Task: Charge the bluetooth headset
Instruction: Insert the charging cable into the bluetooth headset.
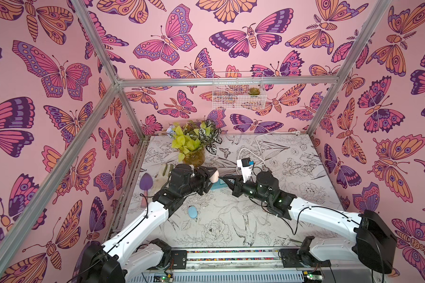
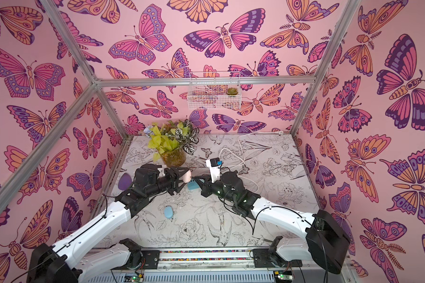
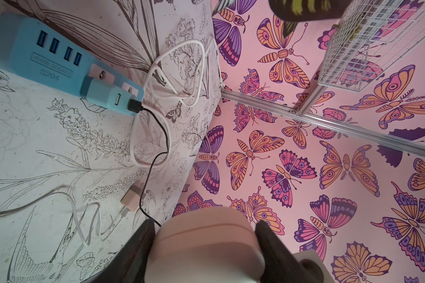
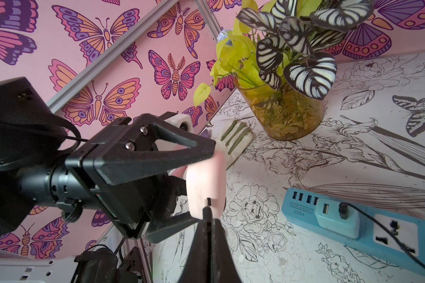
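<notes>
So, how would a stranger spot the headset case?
Above the table, in front of the plant vase, the left gripper holds it in the air. It is a rounded pale pink case, unlike the blue power strip lying nearby.

Both top views look down steeply; close wrist views share the power strip (image 3: 35, 61).

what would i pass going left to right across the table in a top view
purple trowel → glove → blue oval object → pink case → white cable
</notes>
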Controlling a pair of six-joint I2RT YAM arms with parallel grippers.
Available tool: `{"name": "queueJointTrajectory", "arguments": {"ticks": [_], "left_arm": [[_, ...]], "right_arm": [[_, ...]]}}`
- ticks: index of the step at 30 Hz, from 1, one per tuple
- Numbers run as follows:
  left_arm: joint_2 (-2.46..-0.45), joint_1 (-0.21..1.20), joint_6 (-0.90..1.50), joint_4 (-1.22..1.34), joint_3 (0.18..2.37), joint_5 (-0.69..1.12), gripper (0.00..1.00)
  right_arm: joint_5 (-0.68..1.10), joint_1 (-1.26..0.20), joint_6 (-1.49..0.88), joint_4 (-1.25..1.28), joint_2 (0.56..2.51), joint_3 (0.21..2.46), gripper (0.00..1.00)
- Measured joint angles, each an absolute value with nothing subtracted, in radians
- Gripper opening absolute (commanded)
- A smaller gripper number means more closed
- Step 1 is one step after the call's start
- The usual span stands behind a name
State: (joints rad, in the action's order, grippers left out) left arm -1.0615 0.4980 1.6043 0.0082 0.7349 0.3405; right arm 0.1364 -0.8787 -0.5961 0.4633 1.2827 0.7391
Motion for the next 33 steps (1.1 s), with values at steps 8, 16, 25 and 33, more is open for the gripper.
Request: {"name": "queueJointTrajectory", "arguments": {"ticks": [8, 16, 25, 33], "left_arm": [[-1.061, 0.499, 1.606, 0.023, 0.734, 0.340, 0.24], [-1.063, 0.505, 1.607, 0.031, 0.734, 0.341, 0.23], [-1.072, 0.505, 1.612, 0.060, 0.726, 0.326, 0.23], [-1.078, 0.505, 1.626, 0.104, 0.714, 0.326, 0.22]], "right_arm": [[0.136, -0.879, -0.603, 0.469, 1.283, 0.739, 0.00], [0.135, -0.879, -0.606, 0.484, 1.285, 0.739, 0.00], [0.127, -0.879, -0.634, 0.492, 1.302, 0.739, 0.00], [0.104, -0.879, -0.651, 0.499, 1.302, 0.736, 0.00]]}}
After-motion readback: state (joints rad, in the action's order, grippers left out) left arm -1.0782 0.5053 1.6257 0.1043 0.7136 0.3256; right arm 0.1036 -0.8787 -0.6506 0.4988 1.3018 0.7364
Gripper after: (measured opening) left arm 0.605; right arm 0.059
